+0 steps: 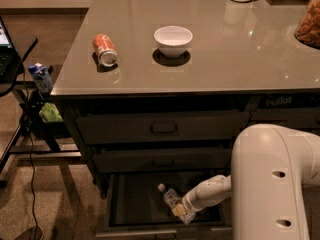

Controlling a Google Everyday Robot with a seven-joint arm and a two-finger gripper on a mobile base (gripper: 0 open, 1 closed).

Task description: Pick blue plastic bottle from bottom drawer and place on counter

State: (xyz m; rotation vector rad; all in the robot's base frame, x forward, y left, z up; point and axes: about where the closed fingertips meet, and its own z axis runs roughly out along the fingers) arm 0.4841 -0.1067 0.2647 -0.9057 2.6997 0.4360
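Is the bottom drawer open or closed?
Open: the bottom drawer shows its dark floor, with the blue plastic bottle and the gripper inside.

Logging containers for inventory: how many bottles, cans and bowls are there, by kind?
Bottles: 2 (blue plastic bottle in the bottom drawer, with the gripper at its base; blue-topped bottle left of the counter)
Cans: 1 (soda can on the counter)
Bowls: 1 (white bowl on the counter)
Total: 4

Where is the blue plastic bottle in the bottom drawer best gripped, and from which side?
Across its middle, from above: the blue plastic bottle is held in the gripper, being lifted from the bottom drawer, cap toward the back-left. The gripper sits at its base end.
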